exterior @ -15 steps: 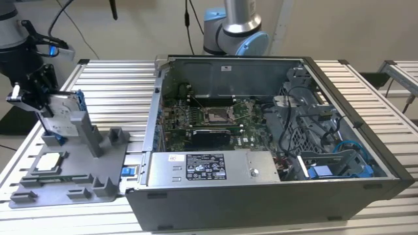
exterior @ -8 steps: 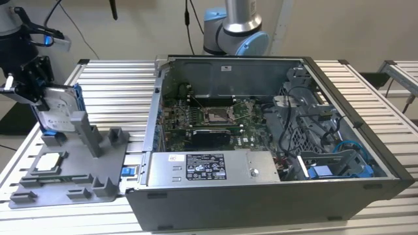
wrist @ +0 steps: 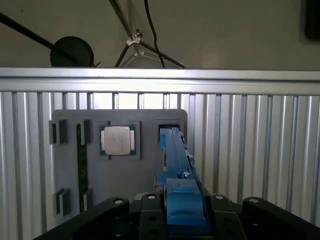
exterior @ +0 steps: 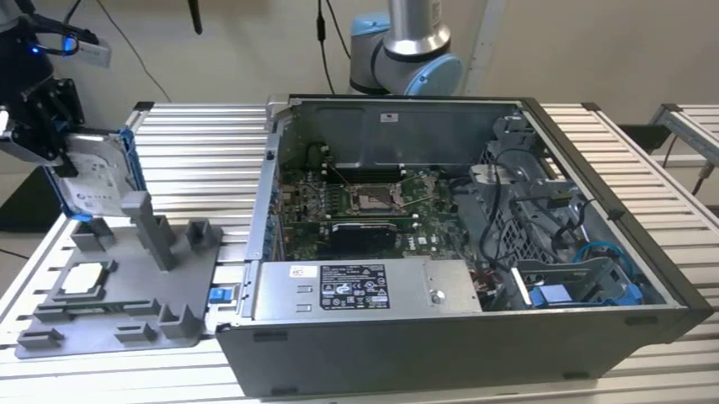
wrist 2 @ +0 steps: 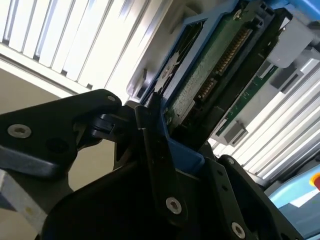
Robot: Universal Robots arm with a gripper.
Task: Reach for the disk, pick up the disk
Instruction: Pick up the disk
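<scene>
Plain beige wall behind a ribbed aluminium table, a second such table at the exterior view's right

A robotics lab bench: an opened desktop computer case sits on a ribbed aluminium table, with a robot arm's base behind the case, a grey parts fixture beside it, and cables hanging behind it.

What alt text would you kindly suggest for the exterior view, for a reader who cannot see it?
A black gripper grips a blue-framed disk on edge at a grey tray, at the exterior view's left. An open computer case sits on the slatted table to its right.
</scene>
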